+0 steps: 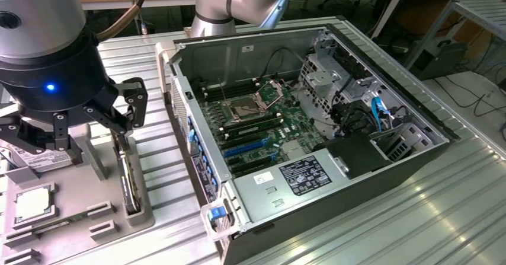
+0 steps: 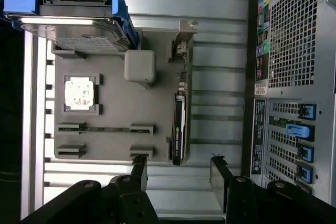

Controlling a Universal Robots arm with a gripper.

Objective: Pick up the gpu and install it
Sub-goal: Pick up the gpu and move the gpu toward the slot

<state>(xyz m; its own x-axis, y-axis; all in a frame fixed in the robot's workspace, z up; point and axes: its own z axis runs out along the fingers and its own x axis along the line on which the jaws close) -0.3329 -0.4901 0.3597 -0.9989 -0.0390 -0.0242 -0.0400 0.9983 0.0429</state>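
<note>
pincer [image 2: 177, 162] spread wide, partly cropped, gpu [image 2: 179, 129] edge-on

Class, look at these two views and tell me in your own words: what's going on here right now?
A robot arm's gripper hangs open over a gray holder tray beside an open computer case. The gpu stands on its edge in the tray, untouched, in line with the gap between the fingers in the wrist view. A square chip and a hard drive also sit on the tray. Nothing is held, and the gpu is not yet in the case.
</note>
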